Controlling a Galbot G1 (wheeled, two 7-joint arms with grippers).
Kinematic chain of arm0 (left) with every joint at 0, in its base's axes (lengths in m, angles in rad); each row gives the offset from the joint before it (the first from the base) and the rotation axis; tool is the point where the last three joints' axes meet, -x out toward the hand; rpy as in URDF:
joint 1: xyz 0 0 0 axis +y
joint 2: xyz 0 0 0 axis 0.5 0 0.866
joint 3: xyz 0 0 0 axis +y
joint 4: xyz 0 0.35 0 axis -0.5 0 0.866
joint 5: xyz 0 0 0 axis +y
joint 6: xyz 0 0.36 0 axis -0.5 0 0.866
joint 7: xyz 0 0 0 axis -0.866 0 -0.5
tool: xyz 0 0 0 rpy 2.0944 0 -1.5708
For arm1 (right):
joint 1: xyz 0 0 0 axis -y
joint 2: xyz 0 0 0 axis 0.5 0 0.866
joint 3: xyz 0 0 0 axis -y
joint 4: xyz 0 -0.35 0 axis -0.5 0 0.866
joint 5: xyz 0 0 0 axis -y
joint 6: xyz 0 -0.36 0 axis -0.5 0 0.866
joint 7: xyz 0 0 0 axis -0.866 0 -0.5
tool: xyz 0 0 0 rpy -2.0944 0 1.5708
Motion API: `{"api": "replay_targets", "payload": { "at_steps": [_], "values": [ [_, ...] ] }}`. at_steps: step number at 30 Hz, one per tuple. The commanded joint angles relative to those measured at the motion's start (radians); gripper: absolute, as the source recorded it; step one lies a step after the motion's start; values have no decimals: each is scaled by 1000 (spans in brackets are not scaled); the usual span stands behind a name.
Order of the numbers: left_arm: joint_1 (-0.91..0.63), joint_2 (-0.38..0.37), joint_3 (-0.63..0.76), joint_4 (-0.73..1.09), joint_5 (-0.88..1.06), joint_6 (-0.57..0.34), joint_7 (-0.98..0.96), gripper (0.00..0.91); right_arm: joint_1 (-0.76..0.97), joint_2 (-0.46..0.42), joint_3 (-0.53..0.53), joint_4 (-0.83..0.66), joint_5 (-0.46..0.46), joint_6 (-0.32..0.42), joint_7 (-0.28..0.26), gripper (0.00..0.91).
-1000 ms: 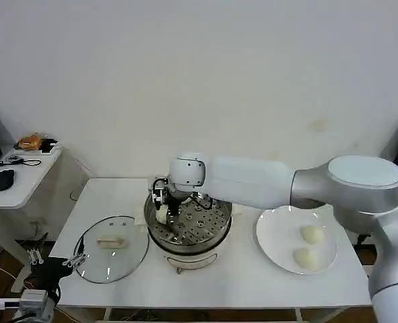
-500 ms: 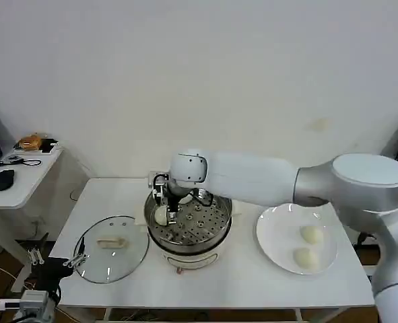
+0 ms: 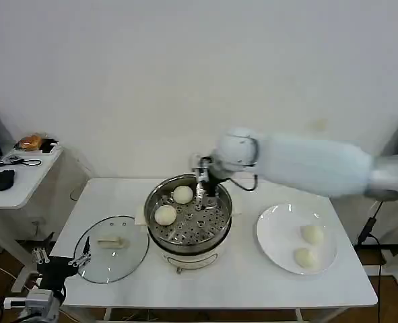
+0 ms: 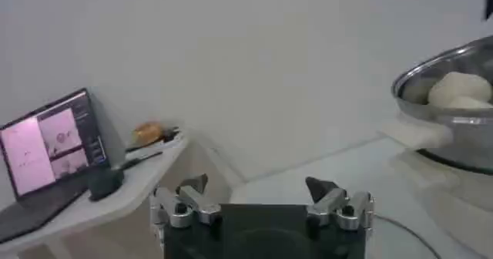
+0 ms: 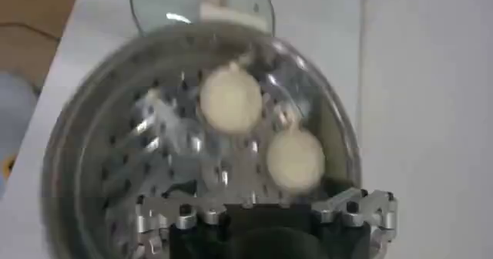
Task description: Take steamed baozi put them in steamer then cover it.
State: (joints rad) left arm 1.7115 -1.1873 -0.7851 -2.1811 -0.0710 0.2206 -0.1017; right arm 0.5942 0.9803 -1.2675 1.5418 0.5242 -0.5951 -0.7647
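2 steamed baozi [image 3: 166, 214] [image 3: 182, 194] sit in steamer [image 3: 188, 245], apart; 2 more on white plate [image 3: 274, 235]. Right gripper [image 3: 205, 190] hangs over steamer's back rim, fingers spread, empty. Left gripper [image 3: 58, 264] parked high at table's left front, released. 1 glass cover [image 3: 111, 247] flat on table [image 3: 252, 286].

The right end effector [image 3: 203, 190] hangs over the far rim of the steamer [image 3: 188, 229], so the pot's near side is open from above, past the two baozi [image 3: 166, 214] on its left half. The cover [image 3: 111, 247] takes up the bench [image 3: 232, 286] to the left, the plate [image 3: 279, 235] the right. The bench's front strip lies bare.
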Motion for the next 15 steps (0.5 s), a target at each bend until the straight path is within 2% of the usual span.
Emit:
{"api": "replay_targets", "payload": {
  "at_steps": [1,3,4,6,9,12,15],
  "values": [
    [-9,3,27,1,5,3,2,907,52,-429,9,209,-161,111,-124,907],
    [-10,2,34,1,7,3,2,907,40,-505,8,227,-229,170,-165,907],
    [-10,2,37,1,8,3,2,907,39,-516,8,228,-235,176,-172,907],
    [-11,0,42,2,10,3,2,907,10,-575,7,236,-319,232,-200,907],
    [-10,1,47,3,10,2,2,907,-40,-639,13,242,-396,282,-212,907],
    [-12,1,49,5,12,1,2,907,-131,-688,56,250,-457,314,-185,907],
    [-16,-3,50,11,12,2,4,907,-244,-734,122,257,-506,313,-158,907]
  ]
}}
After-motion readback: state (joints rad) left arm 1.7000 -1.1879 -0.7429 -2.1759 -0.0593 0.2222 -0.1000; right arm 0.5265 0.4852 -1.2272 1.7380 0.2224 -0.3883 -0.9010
